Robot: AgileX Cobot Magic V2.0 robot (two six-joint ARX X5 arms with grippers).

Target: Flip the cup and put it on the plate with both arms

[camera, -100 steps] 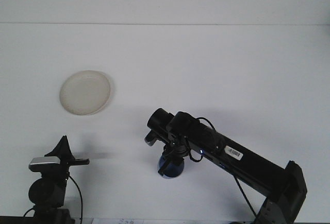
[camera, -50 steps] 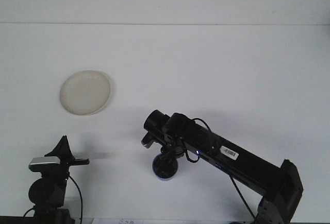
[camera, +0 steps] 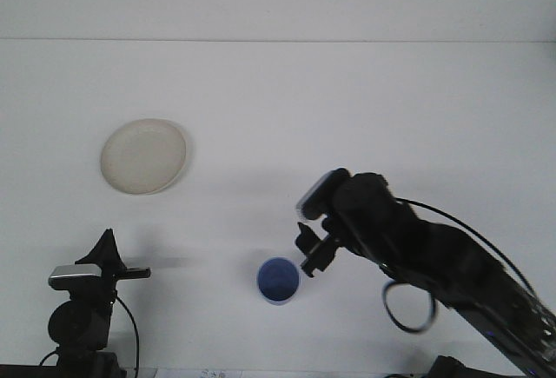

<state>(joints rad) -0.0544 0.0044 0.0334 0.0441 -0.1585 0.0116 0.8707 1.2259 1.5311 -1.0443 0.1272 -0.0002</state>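
Standing upright, mouth up, the blue cup [camera: 278, 280]; right tool [camera: 311, 254] spread just beside; plate [camera: 143, 155] well apart.

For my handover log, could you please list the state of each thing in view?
blue cup: upright, mouth up, on the table, free of any grasp.
plate: bare, far left of the cup.
right gripper: beside the cup, holding nothing.
left gripper: low, parked, holding nothing.
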